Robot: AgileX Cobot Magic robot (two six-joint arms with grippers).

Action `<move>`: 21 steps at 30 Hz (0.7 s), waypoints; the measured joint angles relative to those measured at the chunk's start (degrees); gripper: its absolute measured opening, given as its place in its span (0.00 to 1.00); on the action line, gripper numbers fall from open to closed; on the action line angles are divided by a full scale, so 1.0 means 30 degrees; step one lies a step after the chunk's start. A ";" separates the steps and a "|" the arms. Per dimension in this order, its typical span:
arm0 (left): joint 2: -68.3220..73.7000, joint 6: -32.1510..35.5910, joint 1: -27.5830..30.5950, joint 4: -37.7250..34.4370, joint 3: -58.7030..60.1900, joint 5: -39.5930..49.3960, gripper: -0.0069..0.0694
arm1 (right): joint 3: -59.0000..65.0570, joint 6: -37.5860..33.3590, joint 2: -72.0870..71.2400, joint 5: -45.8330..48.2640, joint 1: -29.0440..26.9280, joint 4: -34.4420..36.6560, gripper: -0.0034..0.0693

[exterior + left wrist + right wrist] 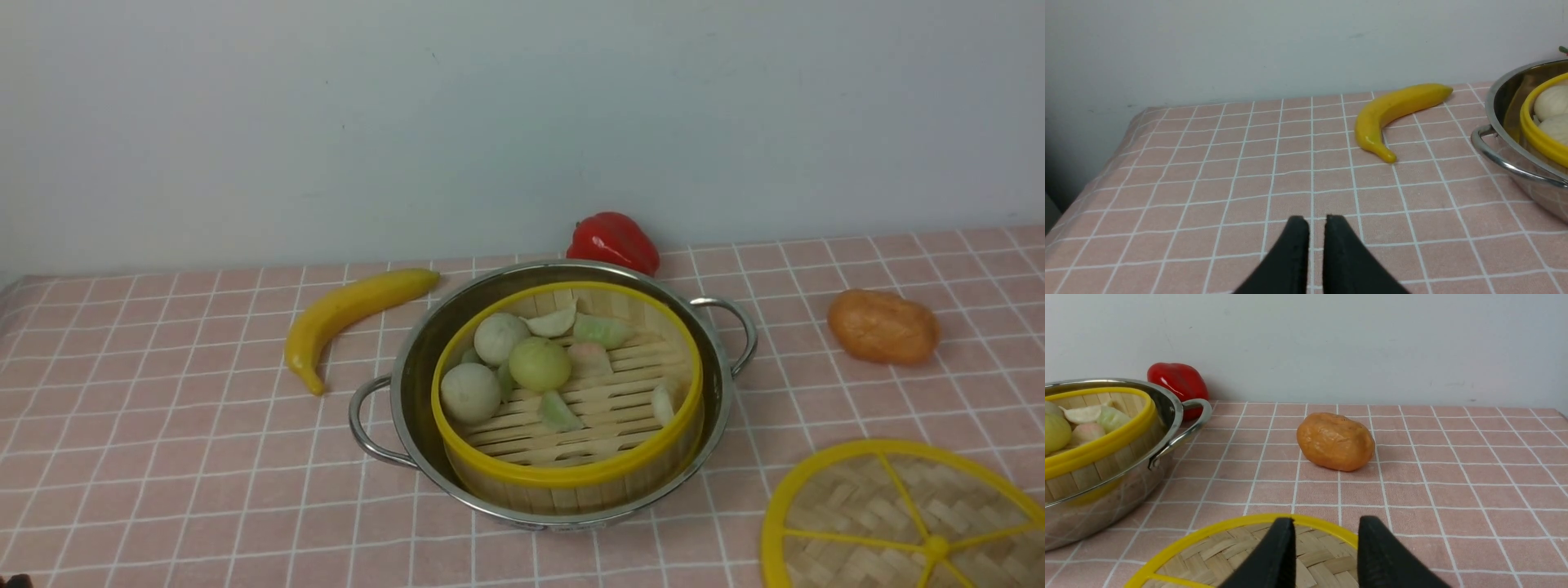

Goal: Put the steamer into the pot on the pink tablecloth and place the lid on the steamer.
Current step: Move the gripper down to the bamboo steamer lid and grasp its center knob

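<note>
The steamer (pixel 571 472) sits inside the shiny pot (pixel 411 367) on the pink tablecloth (pixel 163 449), with buns and dumplings (pixel 539 363) on its slatted floor. The lid (pixel 865 506) lies flat on the cloth at the front right, apart from the pot. Neither gripper shows in the front view. My left gripper (pixel 1317 222) is shut and empty, low over bare cloth to the left of the pot (pixel 1502 102). My right gripper (pixel 1326 524) is open and empty, hovering short of the far edge of the lid (pixel 1208 551), with the steamer (pixel 1098 457) and pot (pixel 1094 510) to its left.
A yellow banana (pixel 343 314) lies left of the pot. A red pepper (pixel 614 241) stands behind it by the wall. An orange-brown lump (pixel 883 327) like a potato lies to the right. The cloth drops off at the left edge (pixel 1106 163).
</note>
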 joint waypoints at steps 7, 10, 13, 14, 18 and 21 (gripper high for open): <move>0.0000 0.0000 0.0000 0.0000 0.0000 0.0000 0.18 | 0.0000 0.0000 0.0000 0.0000 0.0000 0.0000 0.38; 0.0000 0.0000 0.0000 0.0000 0.0000 0.0000 0.19 | 0.0000 0.0000 0.0000 0.0000 0.0000 0.0000 0.38; 0.0000 0.0000 0.0000 0.0000 0.0000 0.0000 0.19 | 0.0000 0.0000 0.0000 0.0000 0.0000 0.0000 0.38; 0.0000 0.0000 0.0000 0.0000 0.0000 0.0000 0.19 | 0.0000 0.0000 0.0000 0.0000 0.0000 0.0000 0.38; 0.0000 0.0000 0.0000 0.0000 0.0000 0.0000 0.20 | 0.0000 0.0076 0.0000 -0.0110 0.0000 0.0115 0.38; 0.0000 0.0000 0.0000 0.0000 0.0000 0.0000 0.22 | 0.0000 0.1072 0.0000 -0.1418 0.0000 0.1311 0.38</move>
